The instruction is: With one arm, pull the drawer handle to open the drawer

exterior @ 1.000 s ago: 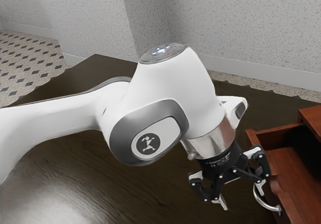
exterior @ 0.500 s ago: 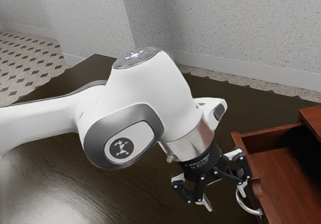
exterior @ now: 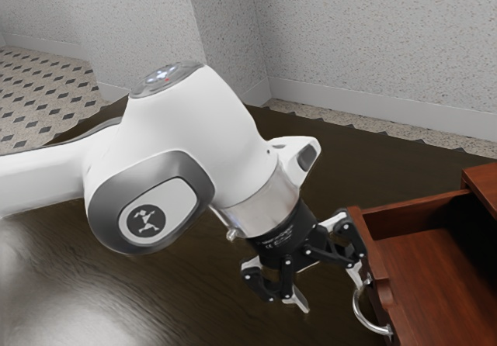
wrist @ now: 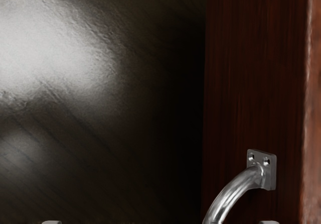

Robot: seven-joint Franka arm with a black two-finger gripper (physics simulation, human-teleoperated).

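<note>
Straddling the handle (exterior: 365,315) with fingers spread wide, not clamped, the gripper (exterior: 328,289) risked sliding off that curved bar mid-pull, stalling the drawer (exterior: 435,268) part-open on the table (exterior: 116,284).

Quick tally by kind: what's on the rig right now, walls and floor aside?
Drawer: 1
Metal handle: 1
Pincer: 1
Table: 1
Total: 4
</note>
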